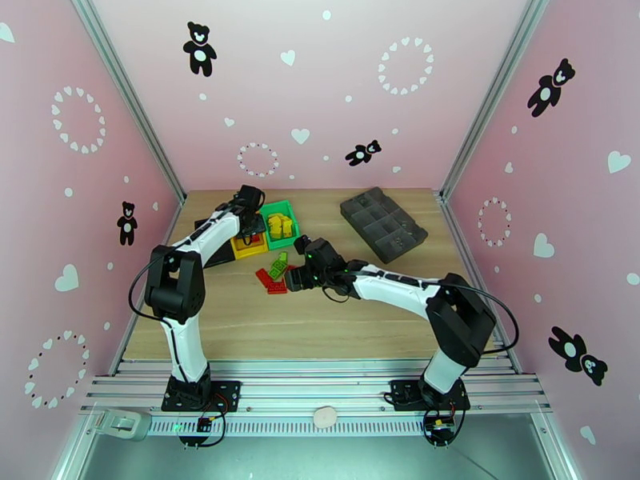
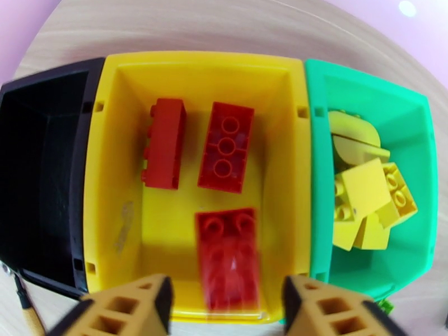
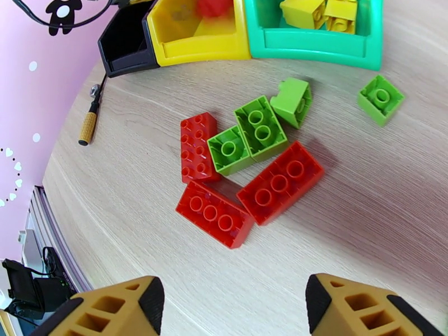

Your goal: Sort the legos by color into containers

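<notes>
- Left wrist: three red studded plastic bricks [image 2: 221, 147] lie in the yellow open-top plastic bin [image 2: 280, 79]. One is blurred beneath the left gripper [image 2: 225, 295], whose jaws are spread.
- Yellow studded bricks [image 2: 364, 189] sit in the green plastic bin [image 2: 319, 163]; the black plastic bin [image 2: 45, 163] looks empty.
- Three loose red bricks [image 3: 280, 189] and four green studded bricks [image 3: 260, 127] lie on the wooden bench [image 3: 364, 219] a little left of its middle, under the right gripper [image 3: 235, 298], jaws spread.
- Judged roughly half sorted.

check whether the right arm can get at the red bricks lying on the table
Probably yes. The right arm hangs over the red bricks, jaws open, and they lie flat on the table with nothing over them. Green bricks lie against them, so a grasp may nudge those.
</notes>
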Tool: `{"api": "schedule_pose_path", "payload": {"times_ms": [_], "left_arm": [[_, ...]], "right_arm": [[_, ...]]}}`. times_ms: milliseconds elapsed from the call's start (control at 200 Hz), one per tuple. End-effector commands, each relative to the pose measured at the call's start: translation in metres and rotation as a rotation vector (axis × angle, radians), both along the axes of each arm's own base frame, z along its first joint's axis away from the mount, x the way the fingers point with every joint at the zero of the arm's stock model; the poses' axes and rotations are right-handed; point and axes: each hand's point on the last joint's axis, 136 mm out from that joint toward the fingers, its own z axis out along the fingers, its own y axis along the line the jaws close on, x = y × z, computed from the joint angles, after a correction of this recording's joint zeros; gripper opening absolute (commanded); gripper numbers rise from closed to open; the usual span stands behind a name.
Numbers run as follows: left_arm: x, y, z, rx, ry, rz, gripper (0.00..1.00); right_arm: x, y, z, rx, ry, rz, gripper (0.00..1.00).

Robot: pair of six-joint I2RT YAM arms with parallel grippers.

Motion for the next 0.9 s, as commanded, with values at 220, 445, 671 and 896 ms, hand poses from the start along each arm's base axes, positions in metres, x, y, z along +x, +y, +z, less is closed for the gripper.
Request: {"api": "schedule_pose_path", "payload": {"times_ms": [220,445,671,896], "left_arm": [[-0.025,0.008,0.028,-0.019,-0.039,0.014,0.74],[-0.072,0.0,0.02,-0.038,-0.032,0.002,0.76],[-0.12,-0.022,-0.01,-0.038,0.027,-0.049,0.79],[-0.157,-0.053,-0.041,-0.075,0.084,-0.125,0.8]], "right_arm": [[-0.004,-0.014,0.0,-0.04,-0.022,-0.011,0.72],[-0.002,-0.014,-0.01,-0.056,-0.008,-0.016,0.73],[-0.001,-0.02,-0.02,-0.083,0.006,-0.027,0.73],[0.0,-0.039,-0.027,-0.098,0.018,-0.062,0.73]]}}
